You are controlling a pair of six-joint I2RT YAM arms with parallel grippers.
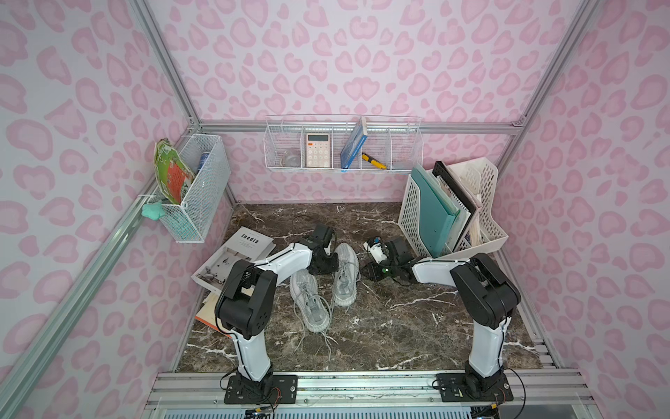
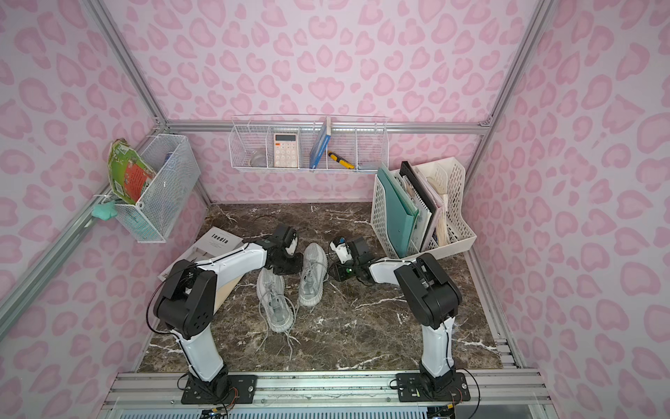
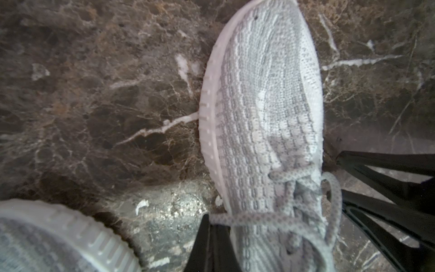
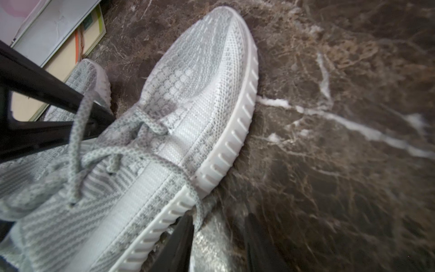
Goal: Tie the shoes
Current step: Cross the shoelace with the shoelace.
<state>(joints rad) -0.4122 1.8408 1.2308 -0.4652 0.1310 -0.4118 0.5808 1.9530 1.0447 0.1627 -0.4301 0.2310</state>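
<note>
1. The near shoe (image 1: 311, 308) and far shoe (image 1: 346, 279) lie on the marble surface (image 1: 417, 319), toes toward 12 o'clock.
2. My left gripper (image 3: 208, 226), at the far shoe's 9 o'clock, clamps one lace (image 3: 247, 217).
3. My right gripper (image 4: 219, 219), at 3 o'clock, gapes empty, the other lace (image 4: 200, 212) drooping beside one finger.

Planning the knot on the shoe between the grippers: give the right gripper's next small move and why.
Probably shift the right gripper onto the lace strand draped over the sole beside its finger and close. Its jaws stand apart, holding nothing, while the left gripper is shut on the other strand of the same shoe; tying needs both.
</note>
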